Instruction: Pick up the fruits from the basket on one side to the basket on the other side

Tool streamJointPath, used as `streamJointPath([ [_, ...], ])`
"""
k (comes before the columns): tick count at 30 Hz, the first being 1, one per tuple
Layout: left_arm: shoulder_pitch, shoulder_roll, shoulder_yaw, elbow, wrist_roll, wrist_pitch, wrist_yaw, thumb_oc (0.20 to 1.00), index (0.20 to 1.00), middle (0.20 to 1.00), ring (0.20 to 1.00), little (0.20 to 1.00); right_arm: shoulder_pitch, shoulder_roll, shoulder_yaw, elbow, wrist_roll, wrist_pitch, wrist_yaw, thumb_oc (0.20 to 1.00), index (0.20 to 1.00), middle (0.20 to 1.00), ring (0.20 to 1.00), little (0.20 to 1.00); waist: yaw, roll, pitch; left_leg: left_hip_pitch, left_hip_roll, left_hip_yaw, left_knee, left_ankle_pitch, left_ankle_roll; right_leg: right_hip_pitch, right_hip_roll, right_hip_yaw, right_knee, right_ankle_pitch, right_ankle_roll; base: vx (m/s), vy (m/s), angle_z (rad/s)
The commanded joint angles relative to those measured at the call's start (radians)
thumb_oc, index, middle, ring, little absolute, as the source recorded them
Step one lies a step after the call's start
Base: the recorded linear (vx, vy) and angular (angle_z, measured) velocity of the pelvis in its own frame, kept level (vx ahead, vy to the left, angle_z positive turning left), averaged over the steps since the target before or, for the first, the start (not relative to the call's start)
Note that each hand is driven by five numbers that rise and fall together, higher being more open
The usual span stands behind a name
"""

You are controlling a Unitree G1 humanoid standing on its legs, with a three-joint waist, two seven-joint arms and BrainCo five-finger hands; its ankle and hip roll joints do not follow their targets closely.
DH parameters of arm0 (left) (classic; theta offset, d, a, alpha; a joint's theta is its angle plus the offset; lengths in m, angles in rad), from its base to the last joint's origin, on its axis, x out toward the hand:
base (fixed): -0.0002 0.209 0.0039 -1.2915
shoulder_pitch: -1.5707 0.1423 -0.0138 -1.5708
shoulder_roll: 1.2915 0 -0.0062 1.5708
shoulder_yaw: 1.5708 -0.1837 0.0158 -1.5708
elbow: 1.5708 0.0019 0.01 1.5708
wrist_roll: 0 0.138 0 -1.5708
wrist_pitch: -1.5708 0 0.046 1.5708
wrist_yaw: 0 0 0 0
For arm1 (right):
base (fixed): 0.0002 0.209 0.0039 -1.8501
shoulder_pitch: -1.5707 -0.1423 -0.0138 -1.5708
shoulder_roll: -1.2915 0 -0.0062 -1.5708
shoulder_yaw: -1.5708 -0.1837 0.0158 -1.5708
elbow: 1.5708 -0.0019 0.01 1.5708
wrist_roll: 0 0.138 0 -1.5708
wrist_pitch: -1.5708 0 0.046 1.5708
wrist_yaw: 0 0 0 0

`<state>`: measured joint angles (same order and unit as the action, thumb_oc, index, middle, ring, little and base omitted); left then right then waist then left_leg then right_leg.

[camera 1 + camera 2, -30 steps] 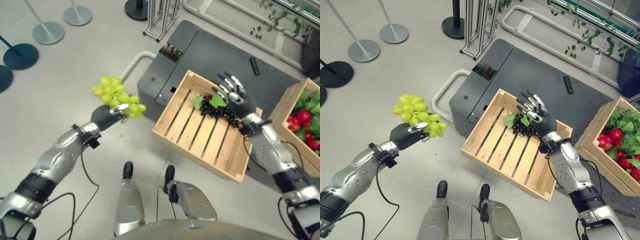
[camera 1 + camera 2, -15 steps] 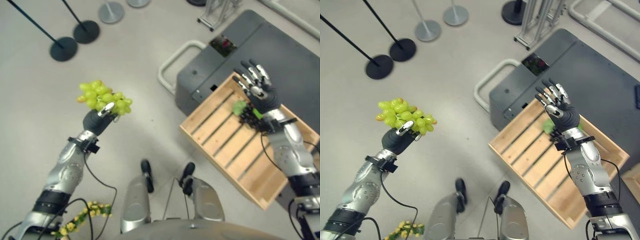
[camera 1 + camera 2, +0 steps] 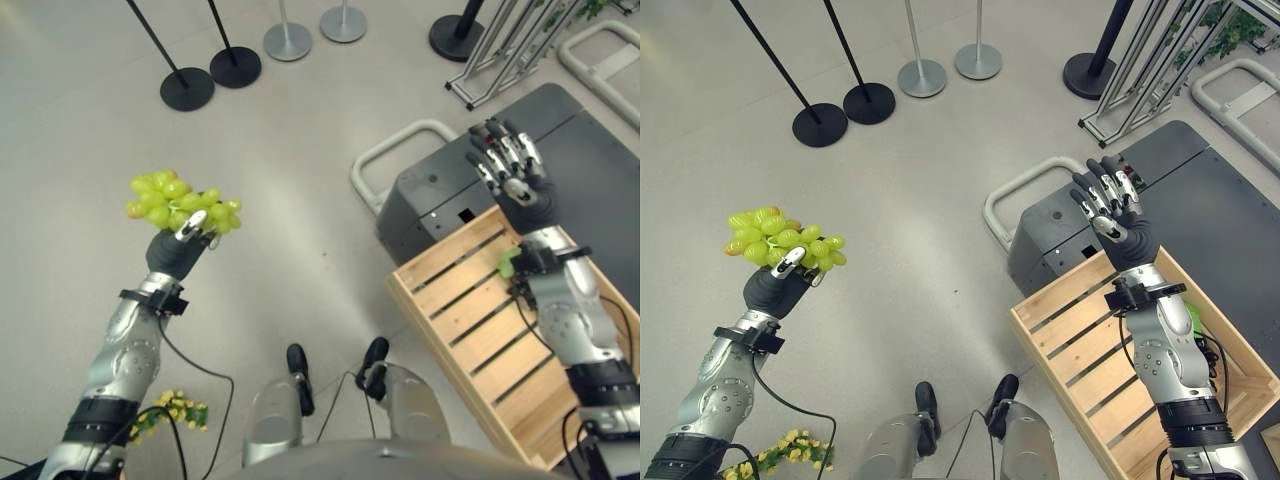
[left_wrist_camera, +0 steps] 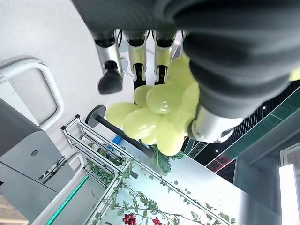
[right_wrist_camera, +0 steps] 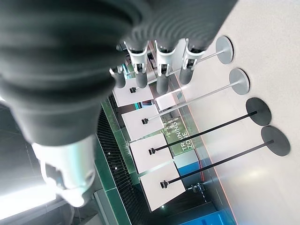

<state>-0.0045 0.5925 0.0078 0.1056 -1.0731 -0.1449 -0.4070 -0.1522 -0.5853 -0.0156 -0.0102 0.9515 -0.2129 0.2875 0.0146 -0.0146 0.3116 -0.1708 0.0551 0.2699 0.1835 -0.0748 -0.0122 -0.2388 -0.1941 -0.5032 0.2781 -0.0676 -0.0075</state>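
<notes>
One green grape bunch (image 3: 178, 204) clamped in left hand (image 3: 172, 252), raised over bare floor, well apart from one wooden crate (image 3: 1140, 380). Right hand (image 3: 1118, 218) empty, fingers spread, above crate's far edge on grey platform (image 3: 1210, 230). Five stanchion bases (image 3: 820, 124) on floor beyond.

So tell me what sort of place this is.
Probably an exhibition or demo hall, not a home: queue-barrier posts on a smooth grey floor, a metal truss stand, and a wooden crate on a dark cart.
</notes>
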Motion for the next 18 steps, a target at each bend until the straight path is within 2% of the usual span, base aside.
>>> streamJointPath([
  [1,-0.02,0.019,0.086,-0.045,0.034,-0.109,-0.005,0.2,0.2,0.2,0.2,0.2,-0.026,0.018,-0.028,-0.035,-0.025,-0.057,-0.007,1.0,1.0,1.0,1.0,1.0,0.022,-0.01,-0.022,-0.012,-0.035,-0.043,0.037,-0.071,0.016,0.045,-0.032,-0.01,-0.006,0.03,0.146,0.08,0.143,0.1],
  [5,-0.016,0.02,0.092,-0.051,0.047,-0.119,0.003,0.2,0.2,0.2,0.2,0.2,-0.023,0.022,-0.026,-0.043,-0.027,-0.057,-0.006,1.0,1.0,1.0,1.0,1.0,0.027,-0.003,-0.024,-0.007,-0.046,-0.053,0.035,-0.079,0.026,0.041,-0.048,-0.007,0.026,0.033,0.156,0.05,0.112,0.13],
  [6,-0.014,0.021,0.093,-0.055,0.072,-0.125,0.001,0.2,0.2,0.2,0.2,0.2,-0.026,0.028,-0.022,-0.047,-0.047,-0.055,-0.01,1.0,1.0,1.0,1.0,1.0,0.035,0.008,-0.023,0.007,-0.067,-0.074,0.042,-0.097,0.045,0.027,-0.084,0.007,0.12,0.039,0.179,0.12,0.34,0.27],
  [7,-0.013,0.014,0.091,-0.058,0.087,-0.135,0.01,0.2,0.2,0.2,0.2,0.2,-0.014,0.033,-0.019,-0.053,-0.055,-0.053,-0.008,1.0,1.0,1.0,1.0,1.0,0.03,0.016,-0.019,0.03,-0.093,-0.086,0.03,-0.09,0.074,-0.001,-0.121,0.043,0.215,0.116,0.184,0.1,0.291,0.14],
  [8,-0.013,0.013,0.091,-0.058,0.088,-0.135,0.01,0.2,0.2,0.2,0.2,0.2,-0.013,0.033,-0.019,-0.054,-0.056,-0.053,-0.008,1.0,1.0,1.0,1.0,1.0,0.03,0.015,-0.018,0.032,-0.095,-0.085,0.029,-0.09,0.075,-0.002,-0.124,0.045,0.219,0.115,0.186,0.06,0.198,0.51],
  [9,-0.01,0.009,0.095,-0.058,0.096,-0.14,0.012,0.2,0.2,0.2,0.2,0.2,-0.01,0.034,-0.02,-0.056,-0.068,-0.052,-0.007,1.0,1.0,1.0,1.0,1.0,0.025,0.025,-0.009,0.045,-0.103,-0.102,0.027,-0.091,0.086,-0.021,-0.126,0.083,0.282,0.132,0.19,0.03,0.094,0.54],
  [10,-0.015,0.01,0.091,-0.056,0.104,-0.149,0.019,0.2,0.2,0.2,0.2,0.2,-0.009,0.033,-0.018,-0.057,-0.073,-0.055,-0.005,1.0,1.0,1.0,1.0,1.0,0.014,0.037,0.005,0.048,-0.103,-0.124,0.03,-0.087,0.093,-0.062,-0.1,0.144,0.357,0.135,0.193,0.04,0.088,0.69],
  [11,-0.022,0.004,0.085,-0.053,0.109,-0.155,0.026,0.2,0.2,0.2,0.2,0.2,-0.008,0.037,-0.016,-0.054,-0.073,-0.057,-0.006,1.0,1.0,1.0,1.0,1.0,0.011,0.047,0.005,0.048,-0.101,-0.141,0.03,-0.083,0.092,-0.09,-0.075,0.184,0.375,0.124,0.188,0.0,-0.019,0.44],
  [13,-0.053,-0.005,0.063,-0.04,0.109,-0.166,0.03,0.2,0.2,0.2,0.2,0.2,0.012,0.029,-0.026,-0.052,-0.081,-0.057,-0.004,1.0,1.0,1.0,1.0,1.0,-0.025,0.05,-0.002,0.063,-0.123,-0.218,0.005,-0.072,0.074,-0.136,0.024,0.328,0.262,0.059,0.163,0.08,-0.127,0.64],
  [14,-0.068,-0.008,0.052,-0.037,0.12,-0.171,0.041,0.2,0.2,0.2,0.2,0.2,0.016,0.029,-0.031,-0.055,-0.078,-0.059,-0.004,1.0,1.0,1.0,1.0,1.0,-0.034,0.05,-0.006,0.064,-0.131,-0.254,0.0,-0.063,0.058,-0.134,0.031,0.36,0.171,0.054,0.157,0.17,-0.224,0.81],
  [15,-0.085,-0.01,0.045,-0.033,0.125,-0.174,0.045,0.2,0.2,0.2,0.2,0.2,0.021,0.029,-0.033,-0.052,-0.077,-0.064,-0.007,1.0,1.0,1.0,1.0,1.0,-0.042,0.046,-0.006,0.057,-0.138,-0.292,0.015,-0.068,0.041,-0.118,0.016,0.41,0.076,0.047,0.159,0.15,-0.234,1.18],
  [16,-0.092,-0.008,0.042,-0.03,0.133,-0.178,0.047,0.2,0.2,0.2,0.2,0.2,0.017,0.025,-0.032,-0.045,-0.083,-0.069,-0.011,1.0,1.0,1.0,1.0,1.0,-0.05,0.047,-0.011,0.047,-0.142,-0.322,0.02,-0.068,0.035,-0.125,0.021,0.464,0.035,0.062,0.166,0.14,-0.241,1.54],
  [17,-0.108,0.0,0.029,-0.029,0.136,-0.181,0.05,0.2,0.2,0.2,0.2,0.2,0.02,0.012,-0.033,-0.046,-0.091,-0.066,-0.013,1.0,1.0,1.0,1.0,1.0,-0.074,0.043,-0.021,0.045,-0.15,-0.355,0.014,-0.063,0.034,-0.133,0.079,0.581,0.023,0.061,0.174,0.12,-0.202,1.58],
  [18,-0.13,-0.004,0.009,-0.019,0.136,-0.178,0.05,0.2,0.2,0.2,0.2,0.2,0.035,0.015,-0.044,-0.053,-0.089,-0.065,-0.015,1.0,1.0,1.0,1.0,1.0,-0.084,0.03,-0.026,0.045,-0.16,-0.386,0.024,-0.064,0.03,-0.096,0.12,0.648,0.018,0.043,0.172,0.1,-0.224,1.59],
])
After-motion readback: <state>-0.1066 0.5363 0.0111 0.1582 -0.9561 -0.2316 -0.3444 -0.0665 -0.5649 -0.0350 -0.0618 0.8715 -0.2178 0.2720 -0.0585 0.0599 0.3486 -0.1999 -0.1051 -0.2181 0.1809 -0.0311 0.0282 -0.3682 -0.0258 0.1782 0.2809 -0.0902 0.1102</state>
